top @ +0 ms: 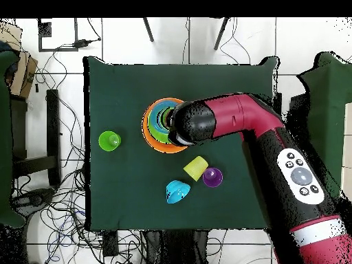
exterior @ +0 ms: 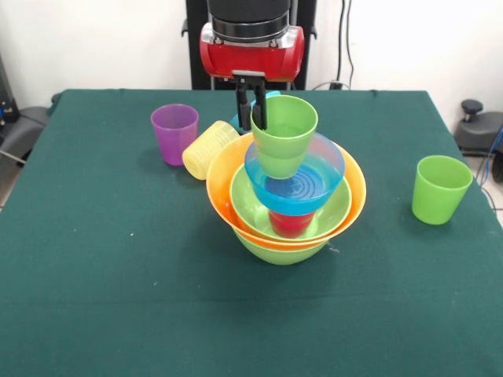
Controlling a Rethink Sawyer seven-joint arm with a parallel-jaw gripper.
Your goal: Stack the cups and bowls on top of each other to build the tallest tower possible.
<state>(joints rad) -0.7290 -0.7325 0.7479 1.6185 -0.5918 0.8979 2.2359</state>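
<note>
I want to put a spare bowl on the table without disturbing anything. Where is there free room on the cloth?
The near half of the table, in front of the tower, is bare, as is the strip between the tower and the lone green cup. It is crowded behind the tower's left: purple cup, tipped yellow cup, gripper.

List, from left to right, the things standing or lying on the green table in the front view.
purple cup → pale yellow cup on its side → tower of bowls and cups, with the hand at the rim of its top green cup → lone light green cup.
</note>
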